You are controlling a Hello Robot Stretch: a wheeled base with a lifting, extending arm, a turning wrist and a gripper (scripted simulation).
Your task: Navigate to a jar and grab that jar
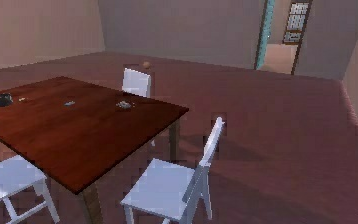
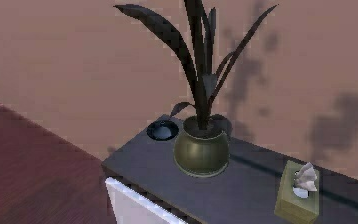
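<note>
Ahead of you stands a table (image 1: 87, 135) ringed by white chairs (image 1: 167, 188); sideways, a plant (image 2: 203, 150) and tissue box (image 2: 299, 195) share a counter (image 2: 242, 190); fingers' state you cannot tell

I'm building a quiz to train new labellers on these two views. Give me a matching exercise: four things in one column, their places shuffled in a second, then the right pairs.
Things
1. table
2. doorway
3. pot
4. tissue box

Places
A. arm side view's lower right
B. forward view's left, white chairs around it
C. forward view's upper right, at the room's far end
D. middle of the dark counter, holding a plant

Pairs: 1-B; 2-C; 3-D; 4-A
</note>
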